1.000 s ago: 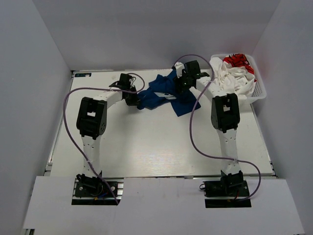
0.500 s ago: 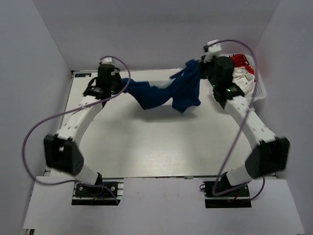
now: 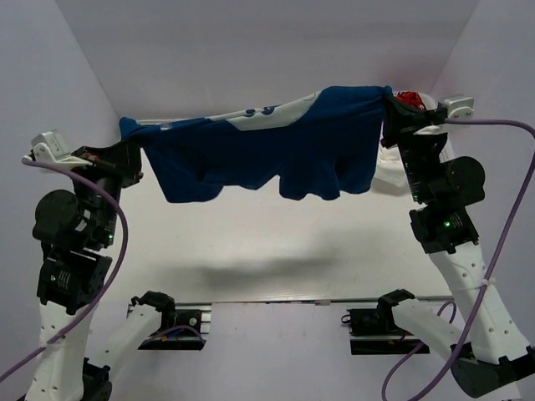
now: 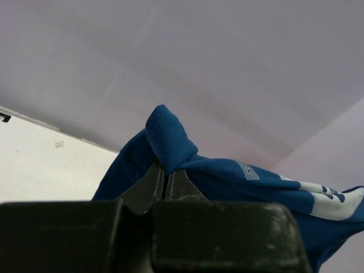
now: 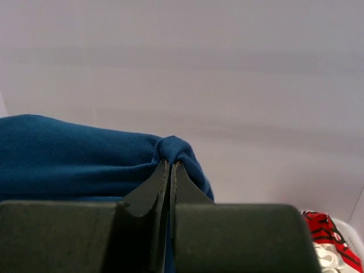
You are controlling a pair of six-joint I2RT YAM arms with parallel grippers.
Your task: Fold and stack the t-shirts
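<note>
- The royal-blue cloth t-shirt (image 3: 276,146) with a white print, a crumpled heap on the white table (image 3: 292,251) a second ago, now hangs stretched wide in the air between both arms.
- The left gripper (image 4: 166,172), jaws pressed together, pinches the shirt's left corner; it has risen and swung far left.
- The right gripper (image 5: 170,166) pinches the opposite corner, also raised.
- The white t-shirt with a red printed graphic (image 3: 407,99) stays behind the right arm.

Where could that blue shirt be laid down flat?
The white table under the hanging blue shirt looks bare, from the left arm across to the right arm. Crowded only at the far right corner, where the white and red shirt sits behind the right arm.
</note>
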